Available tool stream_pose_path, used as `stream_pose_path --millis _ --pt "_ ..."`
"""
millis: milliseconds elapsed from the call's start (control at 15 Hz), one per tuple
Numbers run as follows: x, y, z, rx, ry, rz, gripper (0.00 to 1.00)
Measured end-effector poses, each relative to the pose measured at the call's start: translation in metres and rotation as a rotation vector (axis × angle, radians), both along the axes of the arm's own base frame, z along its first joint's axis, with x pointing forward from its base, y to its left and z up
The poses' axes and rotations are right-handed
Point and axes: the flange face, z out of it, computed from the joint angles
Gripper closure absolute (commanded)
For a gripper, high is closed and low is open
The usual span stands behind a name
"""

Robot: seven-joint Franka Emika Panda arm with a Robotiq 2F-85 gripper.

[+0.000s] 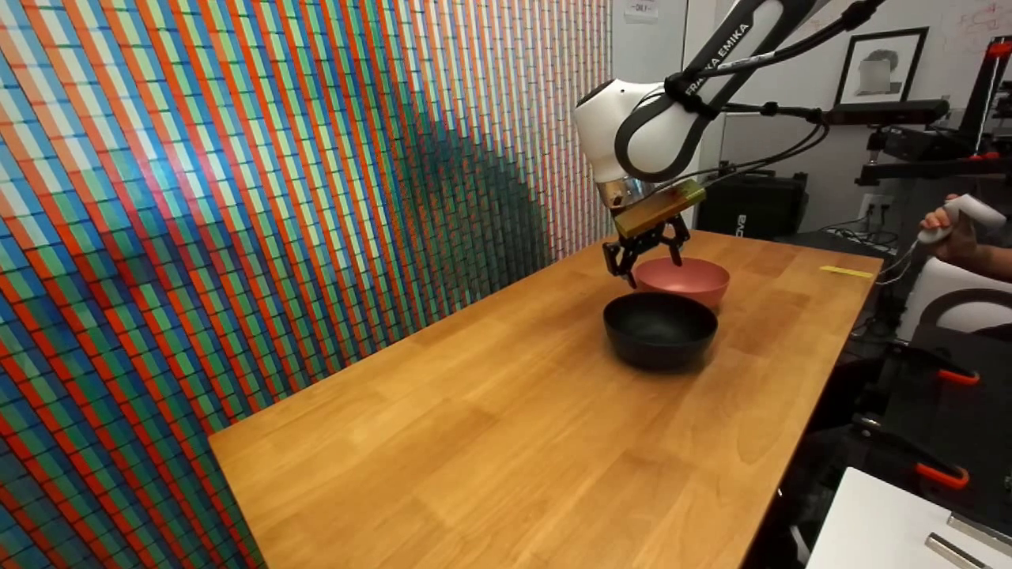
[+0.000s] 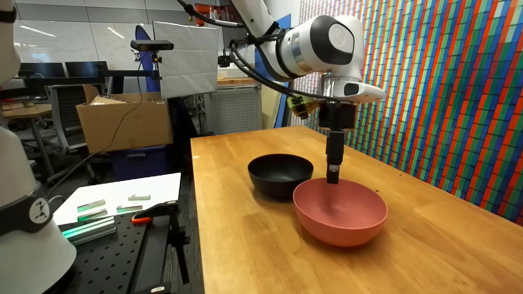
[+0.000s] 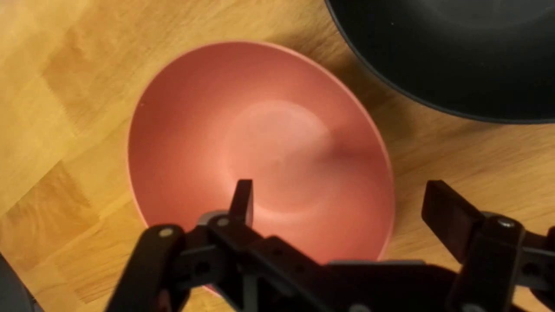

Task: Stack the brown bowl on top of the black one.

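Observation:
The reddish-brown bowl point(image 2: 341, 230) stands upright on the wooden table, and it also shows in the wrist view point(image 3: 260, 143). The black bowl point(image 2: 282, 179) stands upright close beside it; in an exterior view point(image 1: 660, 340) it partly hides the brown bowl point(image 1: 689, 278). Both bowls look empty inside. My gripper point(image 1: 655, 273) is open and empty, above the brown bowl's rim. In the wrist view point(image 3: 338, 184) its left finger is over the bowl's inside and its right finger is outside the rim. The black bowl's edge point(image 3: 455, 78) shows at upper right.
The wooden table point(image 1: 474, 450) runs along a colourful tiled wall point(image 1: 277, 197). A lower side table with a white board point(image 2: 135, 183) and metal pieces stands off its edge. Yellow tape point(image 1: 846, 271) marks the tabletop. A person's hand holds a white controller point(image 1: 976, 213).

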Motion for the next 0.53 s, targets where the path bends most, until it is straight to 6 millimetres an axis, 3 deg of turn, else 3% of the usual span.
stream_pose_path --millis 67,533 --pt "-0.002 0.002 -0.003 0.000 -0.011 -0.010 0.26" --pt "-0.025 -0.005 -0.035 -0.033 0.010 -0.069 0.81"
